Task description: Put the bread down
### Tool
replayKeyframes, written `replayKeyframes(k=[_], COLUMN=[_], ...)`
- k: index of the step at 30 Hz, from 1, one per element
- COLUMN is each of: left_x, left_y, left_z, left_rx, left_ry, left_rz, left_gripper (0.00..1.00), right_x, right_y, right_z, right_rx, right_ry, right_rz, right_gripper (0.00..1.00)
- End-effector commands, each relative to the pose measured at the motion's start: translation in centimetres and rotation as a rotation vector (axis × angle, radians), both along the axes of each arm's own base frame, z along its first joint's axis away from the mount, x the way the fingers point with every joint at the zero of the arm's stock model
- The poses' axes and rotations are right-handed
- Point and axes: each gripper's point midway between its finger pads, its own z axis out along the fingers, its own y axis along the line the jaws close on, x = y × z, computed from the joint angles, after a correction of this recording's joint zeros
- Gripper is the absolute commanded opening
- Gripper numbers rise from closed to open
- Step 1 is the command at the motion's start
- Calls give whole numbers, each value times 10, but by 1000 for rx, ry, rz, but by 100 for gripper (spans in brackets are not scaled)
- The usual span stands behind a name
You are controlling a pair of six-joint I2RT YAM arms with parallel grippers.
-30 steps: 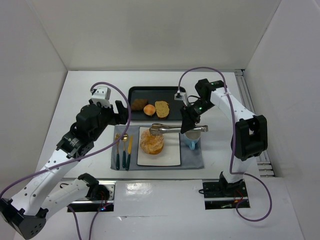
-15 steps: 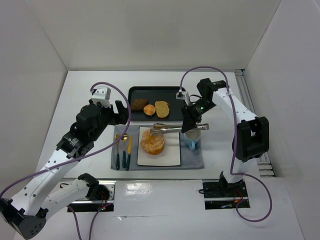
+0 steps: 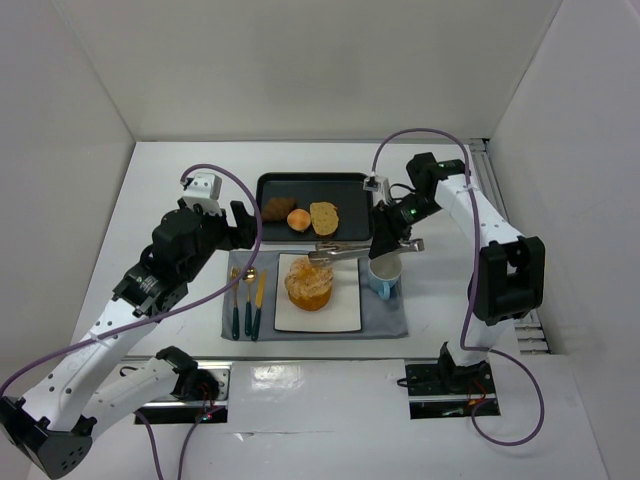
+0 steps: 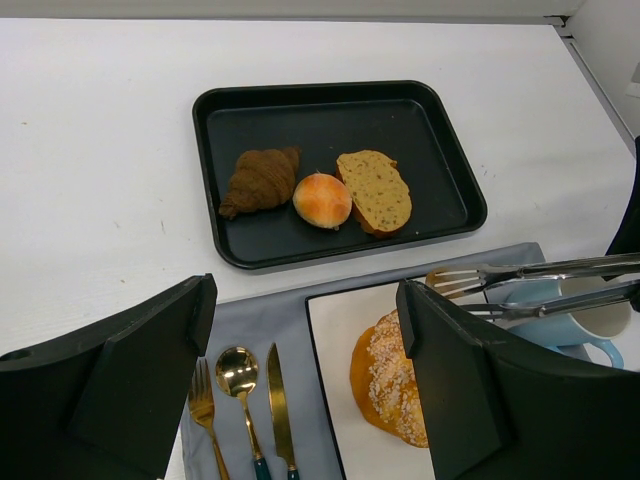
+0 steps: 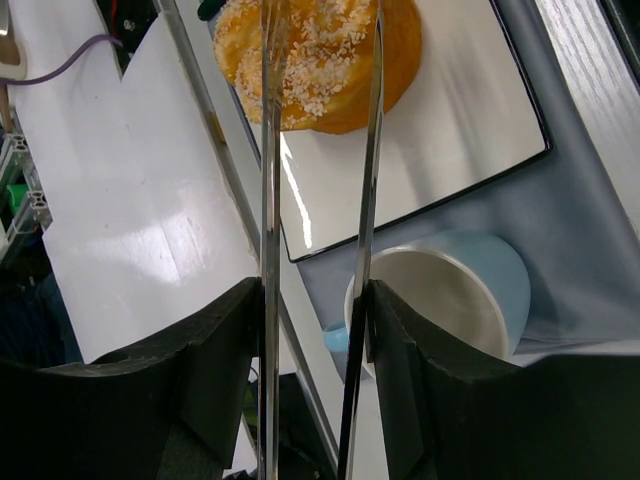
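Resting on the left half of the white plate (image 3: 345, 305), the bread (image 3: 308, 285) lies inside every rim, and the plate's right half shows white beside it. The right tool (image 5: 315, 295) is clamped on a pair of tongs (image 3: 350, 251). Their two arms stand apart, with the tips over the plate's far edge above the loaf; I cannot tell whether they touch it. A blue cup (image 3: 385, 275) stands just right of the plate under the tongs, both on a grey mat (image 3: 385, 320). Cutlery (image 3: 246, 300) fills the mat's left strip. Beyond the mat, a black tray (image 3: 350, 200) holds a croissant (image 4: 262, 178), bun (image 4: 322, 200) and slice (image 4: 373, 190). The left tool (image 4: 305, 300) hangs near the mat's far left corner, fingers spread wide. Open white counter (image 3: 160, 190) lies to its left.
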Motion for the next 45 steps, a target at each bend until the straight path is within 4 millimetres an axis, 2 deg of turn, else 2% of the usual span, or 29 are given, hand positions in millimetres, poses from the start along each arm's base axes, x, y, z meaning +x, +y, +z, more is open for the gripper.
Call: replayKeyframes(k=[1, 7, 13, 18, 21, 25, 27, 28, 31, 36, 39, 45], left_x=[2, 2, 2, 2, 1, 1, -1, -1, -1, -3, -3, -3], left_y=[1, 1, 1, 3, 4, 4, 5, 3, 3, 4, 4, 4], left_z=[19, 19, 19, 19, 22, 22, 25, 25, 25, 27, 27, 27], left_rx=[-16, -16, -16, -14, -19, -19, -23, -25, -25, -30, -30, -30], left_ry=[-70, -70, -70, -70, -78, -78, -86, -85, -85, -93, -93, -93], left_rz=[6, 6, 6, 15, 15, 15, 15, 6, 6, 6, 6, 6], left_gripper=[91, 91, 91, 91, 91, 91, 91, 91, 91, 91, 91, 91], right_x=[9, 26, 54, 85, 102, 119, 125, 125, 123, 124, 122, 118], right_y=[2, -7, -18, -50, -79, -124, -149, -157, -169, -202, -221, -246], right_z=[18, 30, 50, 75, 76, 65, 53, 40, 12, -26, -56, -82], right_rx=[48, 77, 116, 145, 125, 44, -38, -84, -139, -304, -406, -541], right_ry=[-86, -129, -189, -280, -306, -372, -389, -396, -371, -369, -334, -333], right_rz=[-15, -62, -157, -307, -443, -652, -765, -795, -847, -995, -1065, -1134], right_gripper=[54, 54, 53, 53, 53, 52, 52, 52, 52, 52, 52, 52])
